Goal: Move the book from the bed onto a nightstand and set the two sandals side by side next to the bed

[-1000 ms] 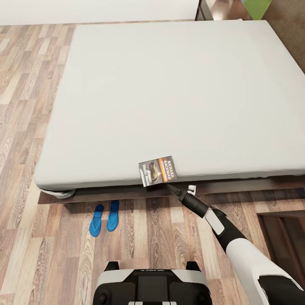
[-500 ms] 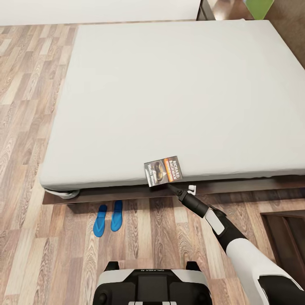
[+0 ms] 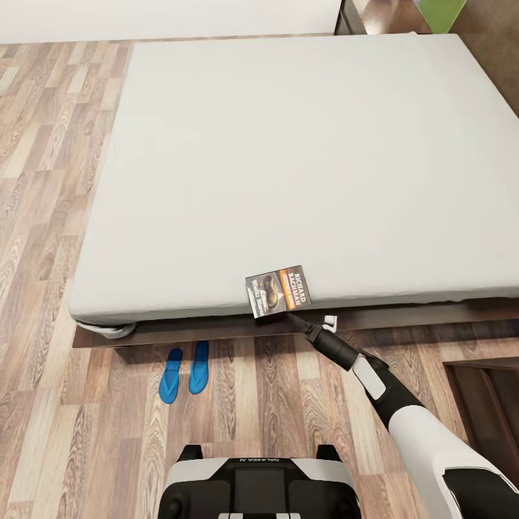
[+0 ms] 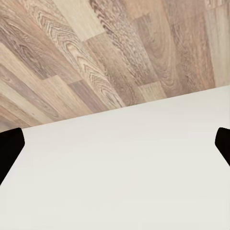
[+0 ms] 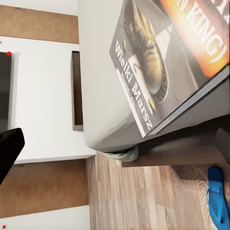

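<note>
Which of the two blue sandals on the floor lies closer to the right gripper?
The bright blue flip-flop sandal on the right of the pair, nearer the right gripper. The other sandal lies beside it, farther left and slightly lower in the head view.

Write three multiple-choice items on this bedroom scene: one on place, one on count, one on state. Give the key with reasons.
1. Where is the book?
A. at the bed's near edge
B. on the floor
C. mid-mattress

2. How many blue sandals lie on the floor?
A. one
B. two
C. three

3. How do the sandals lie?
A. stacked
B. far apart
C. side by side

Key: 1 A, the book overhangs the mattress edge at the right end effector. 2 B, two blue soles show. 3 C, they lie parallel beside the bed frame.
</note>
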